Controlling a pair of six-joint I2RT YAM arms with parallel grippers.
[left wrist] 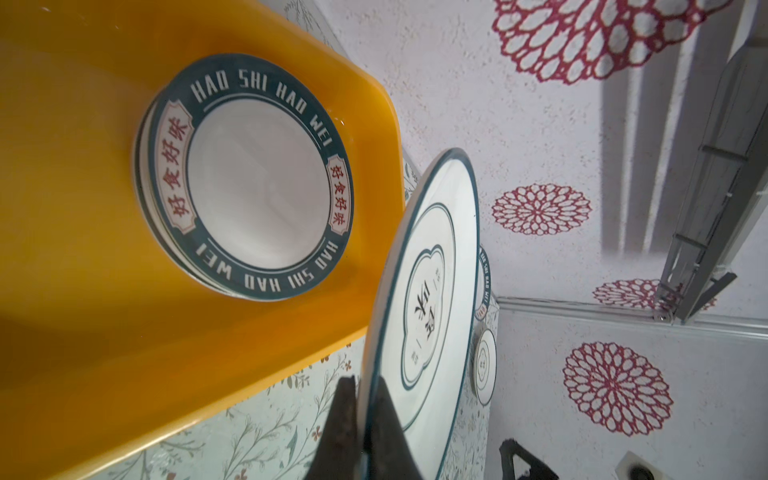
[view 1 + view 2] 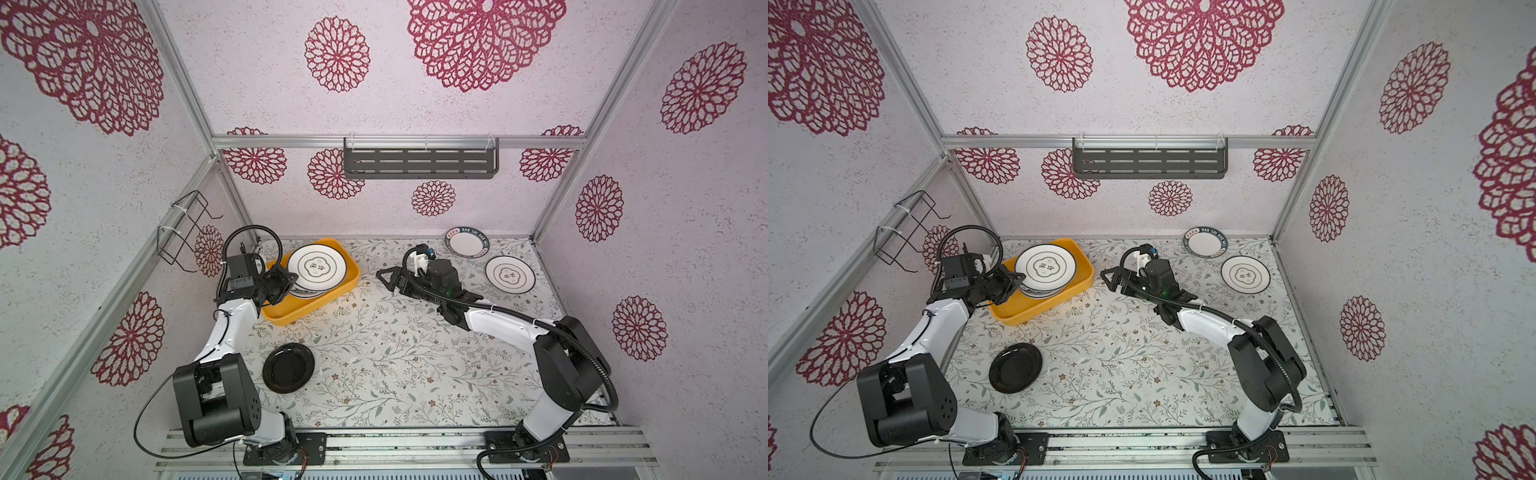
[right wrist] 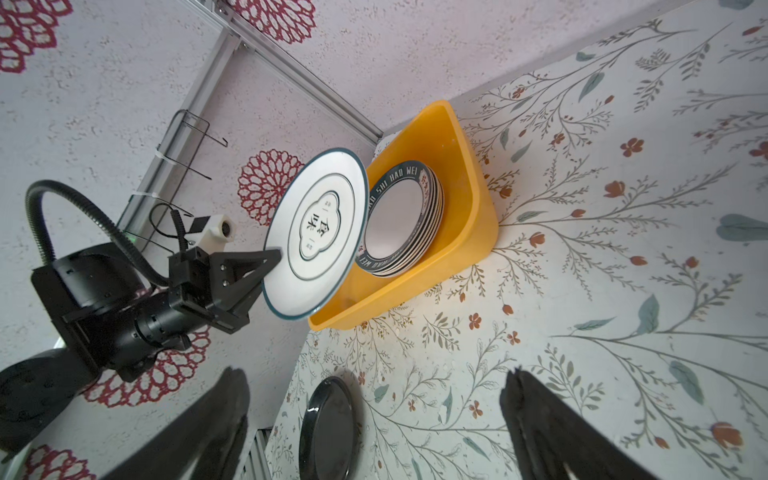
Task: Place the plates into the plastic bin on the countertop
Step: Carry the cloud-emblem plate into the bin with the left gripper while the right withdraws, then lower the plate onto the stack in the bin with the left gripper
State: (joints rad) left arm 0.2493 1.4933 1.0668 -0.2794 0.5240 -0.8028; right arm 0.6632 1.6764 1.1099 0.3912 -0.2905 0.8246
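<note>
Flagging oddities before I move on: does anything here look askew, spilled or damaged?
Nothing is spilled or broken. The yellow bin sits skewed on the countertop, and the plate pinched in the left gripper hangs tilted above the stack in the bin.

arms (image 2: 498, 322): white shells | black joints | ribbed black cables (image 2: 248, 227)

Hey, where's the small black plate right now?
In both top views the black plate lies flat on the countertop at the front left, close beside the left arm and apart from the yellow bin farther back.
</note>
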